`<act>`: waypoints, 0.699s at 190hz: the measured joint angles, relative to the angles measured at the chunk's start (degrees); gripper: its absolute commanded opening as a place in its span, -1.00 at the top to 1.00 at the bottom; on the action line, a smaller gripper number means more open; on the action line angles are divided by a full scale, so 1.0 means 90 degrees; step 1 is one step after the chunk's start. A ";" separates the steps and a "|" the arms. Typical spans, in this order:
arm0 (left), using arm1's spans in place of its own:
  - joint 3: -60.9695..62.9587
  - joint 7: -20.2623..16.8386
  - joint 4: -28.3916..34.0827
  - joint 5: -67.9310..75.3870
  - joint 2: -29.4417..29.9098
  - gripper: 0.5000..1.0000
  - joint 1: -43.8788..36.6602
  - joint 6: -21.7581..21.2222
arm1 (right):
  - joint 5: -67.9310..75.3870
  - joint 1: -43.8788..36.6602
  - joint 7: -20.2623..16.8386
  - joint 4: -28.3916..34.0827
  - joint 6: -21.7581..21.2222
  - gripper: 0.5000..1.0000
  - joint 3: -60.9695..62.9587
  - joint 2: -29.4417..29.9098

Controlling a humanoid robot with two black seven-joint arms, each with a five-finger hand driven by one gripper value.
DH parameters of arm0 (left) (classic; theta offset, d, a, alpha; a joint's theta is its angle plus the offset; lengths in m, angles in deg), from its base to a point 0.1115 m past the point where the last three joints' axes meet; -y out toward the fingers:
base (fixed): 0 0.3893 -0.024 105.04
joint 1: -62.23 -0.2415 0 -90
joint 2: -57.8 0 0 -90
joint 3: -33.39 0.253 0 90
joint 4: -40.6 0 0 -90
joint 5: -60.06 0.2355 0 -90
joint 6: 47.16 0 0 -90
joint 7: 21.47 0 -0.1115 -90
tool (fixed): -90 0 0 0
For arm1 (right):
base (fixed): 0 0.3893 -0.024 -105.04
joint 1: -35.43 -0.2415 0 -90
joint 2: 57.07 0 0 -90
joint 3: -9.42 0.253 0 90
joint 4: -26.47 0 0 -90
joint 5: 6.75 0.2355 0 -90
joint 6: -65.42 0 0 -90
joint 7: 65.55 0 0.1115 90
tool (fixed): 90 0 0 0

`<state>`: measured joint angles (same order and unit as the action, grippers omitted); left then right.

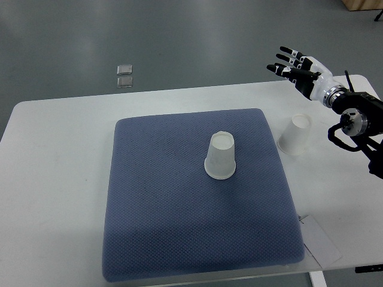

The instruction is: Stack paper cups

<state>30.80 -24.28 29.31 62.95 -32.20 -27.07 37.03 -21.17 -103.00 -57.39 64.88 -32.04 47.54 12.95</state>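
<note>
A white paper cup (220, 156) stands upside down near the middle of the blue mat (155, 203). A second white paper cup (295, 135) stands upside down on the white table, just off the mat's right edge. My right hand (293, 67) hovers above the table's far right corner, beyond and above that second cup, with its fingers spread and nothing in them. The left arm does not show.
The white table (54, 167) carries the mat. A white card (320, 240) lies at the mat's near right corner. Two small square tiles (124, 75) lie on the grey floor beyond the table.
</note>
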 measured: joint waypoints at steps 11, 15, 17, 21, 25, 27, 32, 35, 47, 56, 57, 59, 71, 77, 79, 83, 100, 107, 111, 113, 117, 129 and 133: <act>-0.0002 0.0000 -0.0004 0.0000 0.0000 -1.00 0.0000 0.0000 | 0.0000 0.0000 0.0000 0.0000 0.0000 -0.65 0.0017 0.0000; -0.0003 0.0000 -0.0005 0.0000 0.0000 -1.00 0.0000 0.0000 | 0.0000 0.0000 0.0000 0.0000 0.0000 -0.65 0.0024 0.0000; -0.0003 0.0000 -0.0005 0.0000 0.0000 -1.00 0.0000 0.0000 | 0.0000 0.0000 0.0000 0.0000 0.0000 -0.65 0.0027 0.0001; -0.0004 0.0000 -0.0005 0.0000 0.0000 -1.00 0.0000 0.0000 | 0.0000 0.0000 0.0004 0.0000 0.0000 -0.65 0.0035 0.0002; -0.0004 0.0000 -0.0005 0.0000 0.0000 -1.00 0.0000 0.0000 | 0.0000 0.0000 0.0006 0.0000 0.0003 -0.65 0.0039 0.0005; -0.0004 0.0000 -0.0005 0.0000 0.0000 -1.00 0.0000 0.0000 | 0.0000 0.0000 0.0007 0.0000 0.0004 -0.65 0.0042 0.0006; -0.0004 0.0000 -0.0005 0.0000 0.0000 -1.00 0.0000 0.0000 | 0.0000 0.0000 0.0008 0.0000 0.0009 -0.65 0.0047 0.0009; -0.0004 0.0000 -0.0005 0.0000 0.0000 -1.00 0.0000 0.0000 | 0.0000 0.0001 0.0009 0.0000 0.0011 -0.65 0.0050 0.0010; -0.0004 0.0000 -0.0005 0.0000 0.0000 -1.00 0.0000 0.0000 | 0.0000 0.0002 0.0011 0.0000 0.0016 -0.65 0.0059 0.0013; -0.0004 0.0000 -0.0005 0.0000 0.0000 -1.00 0.0000 0.0000 | 0.0000 0.0007 0.0011 0.0000 0.0017 -0.65 0.0068 0.0020; -0.0004 0.0000 -0.0005 0.0000 0.0000 -1.00 0.0000 0.0000 | 0.0000 0.0007 0.0011 0.0000 0.0017 -0.65 0.0069 0.0021; -0.0004 0.0000 -0.0005 0.0000 0.0000 -1.00 0.0000 0.0000 | 0.0000 0.0008 0.0011 0.0000 0.0017 -0.65 0.0070 0.0023; -0.0004 0.0000 -0.0005 0.0000 0.0000 -1.00 0.0000 0.0000 | 0.0000 0.0009 0.0011 0.0000 0.0024 -0.65 0.0075 0.0029; -0.0004 0.0000 -0.0005 0.0000 0.0000 -1.00 0.0000 0.0000 | 0.0000 0.0009 0.0011 0.0000 0.0029 -0.65 0.0078 0.0030; -0.0004 0.0000 -0.0005 0.0000 0.0000 -1.00 0.0000 0.0000 | 0.0000 0.0010 0.0011 0.0000 0.0030 -0.65 0.0079 0.0031; -0.0004 0.0000 -0.0005 0.0000 0.0000 -1.00 0.0000 0.0000 | 0.0000 0.0010 0.0011 0.0000 0.0034 -0.64 0.0082 0.0031; -0.0004 -0.0001 -0.0005 0.0000 0.0000 -1.00 0.0000 0.0000 | 0.0006 0.0010 0.0011 0.0000 0.0063 -0.64 0.0093 0.0041; -0.0004 -0.0001 -0.0006 0.0001 0.0000 -1.00 -0.0001 0.0000 | 0.0008 0.0010 0.0011 0.0001 0.0069 -0.65 0.0096 0.0040; -0.0004 -0.0001 -0.0006 0.0001 0.0000 -1.00 0.0000 0.0000 | 0.0009 0.0010 0.0011 0.0002 0.0071 -0.65 0.0098 0.0037; -0.0004 -0.0001 -0.0006 0.0001 0.0000 -1.00 0.0000 0.0000 | 0.0009 0.0010 0.0011 0.0003 0.0071 -0.64 0.0098 0.0034; -0.0005 -0.0001 -0.0006 0.0001 0.0000 -1.00 0.0000 0.0000 | 0.0009 0.0010 0.0011 0.0005 0.0070 -0.65 0.0099 0.0026; -0.0005 -0.0001 -0.0006 0.0002 0.0000 -1.00 0.0000 0.0000 | 0.0010 0.0009 0.0011 0.0008 0.0044 -0.65 0.0099 -0.0013; -0.0005 -0.0001 -0.0006 0.0002 0.0000 -1.00 0.0000 0.0000 | 0.0010 0.0009 0.0011 0.0009 0.0034 -0.65 0.0099 -0.0028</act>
<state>30.75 -24.28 29.26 62.97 -32.20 -27.07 37.03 -21.08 -102.92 -57.29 64.96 -31.73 48.43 12.70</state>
